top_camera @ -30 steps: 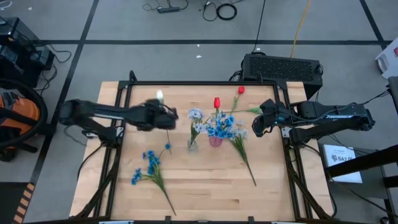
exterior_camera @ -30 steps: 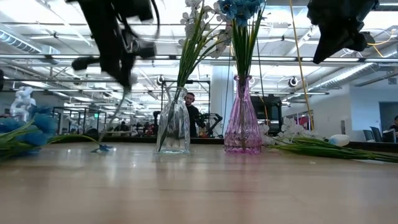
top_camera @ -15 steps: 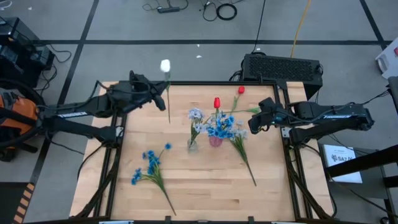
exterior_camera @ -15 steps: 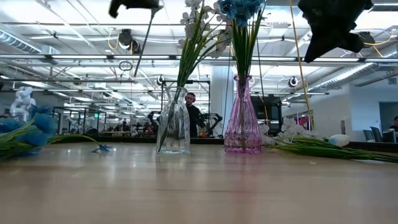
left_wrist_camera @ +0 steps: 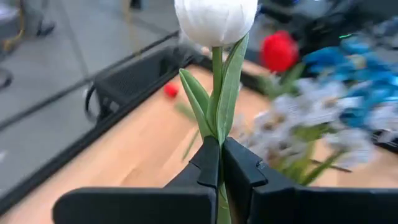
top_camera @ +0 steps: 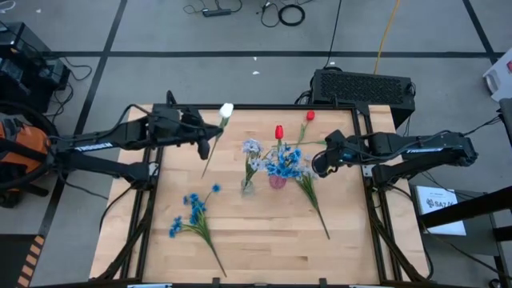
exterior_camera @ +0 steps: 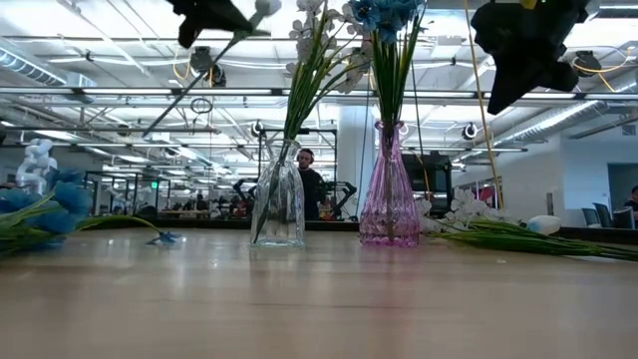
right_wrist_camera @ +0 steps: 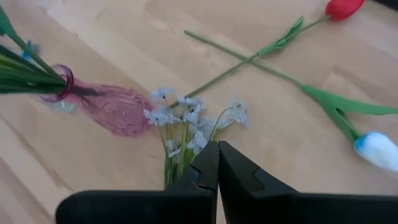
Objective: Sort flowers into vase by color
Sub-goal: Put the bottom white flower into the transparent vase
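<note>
My left gripper point(top_camera: 202, 133) hangs over the table's far left, shut on a white tulip point(top_camera: 226, 110) with a long green stem. The tulip's bud point(left_wrist_camera: 214, 18) points up and toward the far edge. A clear vase point(top_camera: 248, 186) holds lavender-white sprays point(top_camera: 253, 148). Beside it, a pink vase point(exterior_camera: 389, 194) holds blue sprays point(top_camera: 285, 166). My right gripper point(top_camera: 317, 166) is shut on nothing, above a lavender-white spray point(right_wrist_camera: 186, 118) lying right of the pink vase. A blue spray point(top_camera: 194, 214) lies at the near left. One red tulip stands in the pink vase; another lies behind the vases. My left gripper pinches the white tulip's stem point(left_wrist_camera: 217, 134) between its two fingers, just below the leaves, some way under the bud. The fingers come nearly level from the table's left and lie across the stem. The tulip is clear of the table and tilted, with its bare stem end point(exterior_camera: 174, 105) slanting down toward the near left.
Another white tulip point(right_wrist_camera: 378, 150) lies on the table near the right arm, its stem crossing a red tulip's stem point(right_wrist_camera: 236, 67). A black box point(top_camera: 364, 84) stands behind the far right edge. Bare wood point(top_camera: 264, 240) stretches along the near side.
My left gripper has risen from the table with the white tulip and drawn back toward the far left. Its wrist has rolled, and the stem, which hung down to the table, now slants clear with the bud toward the far edge. My right gripper has shifted slightly toward the vases.
</note>
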Controlling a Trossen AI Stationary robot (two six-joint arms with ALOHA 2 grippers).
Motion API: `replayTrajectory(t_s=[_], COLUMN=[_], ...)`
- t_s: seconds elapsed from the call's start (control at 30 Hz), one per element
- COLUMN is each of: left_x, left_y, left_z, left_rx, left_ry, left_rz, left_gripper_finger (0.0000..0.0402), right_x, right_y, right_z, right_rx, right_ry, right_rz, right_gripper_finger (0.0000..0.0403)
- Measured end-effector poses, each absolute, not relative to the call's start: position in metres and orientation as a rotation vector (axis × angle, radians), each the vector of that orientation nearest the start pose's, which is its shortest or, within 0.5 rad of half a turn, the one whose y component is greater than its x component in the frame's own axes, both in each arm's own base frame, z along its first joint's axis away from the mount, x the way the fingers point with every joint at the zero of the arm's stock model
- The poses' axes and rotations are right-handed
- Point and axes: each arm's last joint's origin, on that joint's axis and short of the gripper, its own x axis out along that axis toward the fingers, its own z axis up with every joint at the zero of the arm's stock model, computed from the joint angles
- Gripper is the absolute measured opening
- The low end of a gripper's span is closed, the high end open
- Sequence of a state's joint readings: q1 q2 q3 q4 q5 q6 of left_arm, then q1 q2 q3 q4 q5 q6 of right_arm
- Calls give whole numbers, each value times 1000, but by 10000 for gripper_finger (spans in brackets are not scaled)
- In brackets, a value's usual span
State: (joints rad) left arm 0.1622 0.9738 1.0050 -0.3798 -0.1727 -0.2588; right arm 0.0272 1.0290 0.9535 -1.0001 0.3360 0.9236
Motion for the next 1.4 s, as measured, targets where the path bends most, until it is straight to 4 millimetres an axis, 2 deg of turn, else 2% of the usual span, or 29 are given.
replayTrajectory(t_s=[0.13,0.2,0.33,0.5,0.63,0.73,0.97,1.17,1.4], left_x=[201,201,198,184,166,157,163,182,204], left_y=[25,22,19,18,16,16,16,13,9], left_z=[370,367,340,294,278,272,269,270,262], left_rx=[-118,-74,-83,-186,-280,-297,-295,-282,-221], left_ry=[216,203,78,-152,-438,-570,-544,-490,-411], left_rz=[255,232,184,152,103,77,86,77,127], left_gripper_finger=[11,11,11,11,11,11,11,11,11], right_x=[175,172,167,157,148,142,145,150,150], right_y=[-4,-3,-1,-1,-2,-4,-8,-10,-10], right_z=[287,286,287,291,298,302,307,308,307], right_rx=[622,637,654,685,691,699,692,681,690], right_ry=[890,926,970,980,941,924,864,832,832], right_rz=[-698,-673,-623,-588,-548,-501,-466,-458,-464], right_gripper_finger=[0,0,0,0,0,0,0,0,0])
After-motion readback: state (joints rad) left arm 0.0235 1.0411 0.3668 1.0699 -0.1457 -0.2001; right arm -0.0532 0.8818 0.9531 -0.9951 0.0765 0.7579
